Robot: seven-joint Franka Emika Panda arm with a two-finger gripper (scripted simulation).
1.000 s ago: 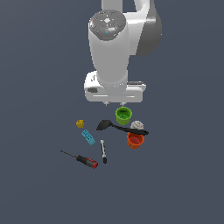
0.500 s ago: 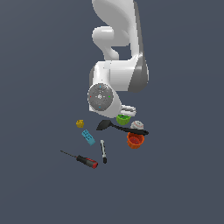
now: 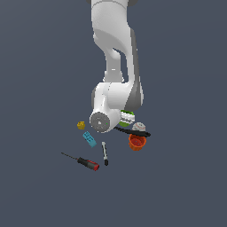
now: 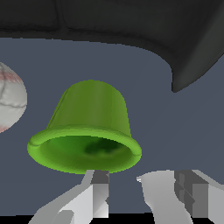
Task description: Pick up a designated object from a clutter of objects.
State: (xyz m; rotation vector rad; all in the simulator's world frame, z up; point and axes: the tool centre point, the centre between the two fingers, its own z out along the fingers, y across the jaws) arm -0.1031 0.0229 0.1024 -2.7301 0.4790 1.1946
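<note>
Lime-green cup (image 4: 89,127) lies among the clutter between the ball (image 4: 11,97) and the arm's wrist in the exterior view, with the gripper (image 4: 127,192) low and close in front of it, jaws apart and empty. Judged step: final approach before grasp; next the fingers (image 4: 94,194) must straddle the thick rim and close. Cup's rim is toward the fingers in the wrist view, base at the top, its axis up and down the picture.

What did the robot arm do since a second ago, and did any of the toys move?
The arm swung down low over the pile until its gripper reached the green cup. The fingers sit at the cup's rim, nothing lifted yet. The orange cup, spatula, ball, screwdriver, marker, cyan brick and yellow block stayed put.
</note>
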